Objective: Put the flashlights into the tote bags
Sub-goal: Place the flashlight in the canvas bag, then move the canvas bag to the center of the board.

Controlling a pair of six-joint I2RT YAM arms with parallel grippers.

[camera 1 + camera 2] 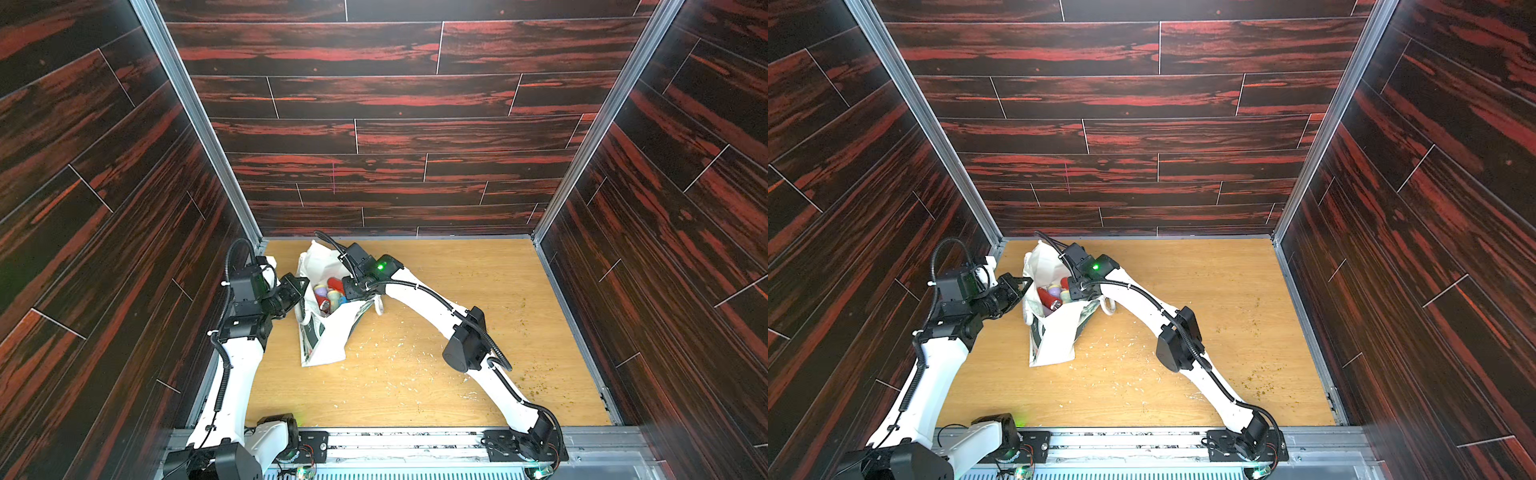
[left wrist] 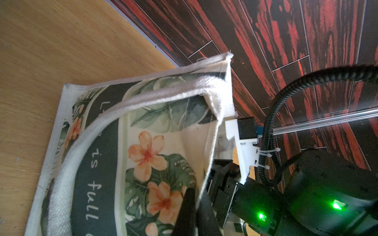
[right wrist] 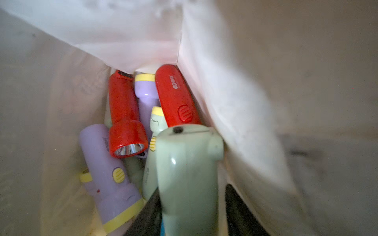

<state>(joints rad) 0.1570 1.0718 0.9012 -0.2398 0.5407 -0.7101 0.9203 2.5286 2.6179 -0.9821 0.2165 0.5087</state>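
The cream tote bag (image 1: 324,345) with a leafy print (image 2: 143,126) stands open at the table's back left. My left gripper (image 1: 305,284) (image 2: 194,202) is shut on the bag's rim and holds the mouth open. My right gripper (image 1: 349,291) (image 3: 193,188) reaches inside the bag. A mint flashlight (image 3: 188,163) stands between its fingers: one finger touches it, the other shows a gap. Deeper in the bag lie two red flashlights (image 3: 124,126) (image 3: 176,96) and lilac ones (image 3: 106,167). Both top views show flashlights (image 1: 1052,295) in the mouth.
The wooden table (image 1: 457,291) carries scattered crumbs (image 1: 395,353) in front of and to the right of the bag. Dark red-streaked walls (image 1: 374,137) close in the back and both sides. A metal rail (image 1: 415,440) runs along the front edge.
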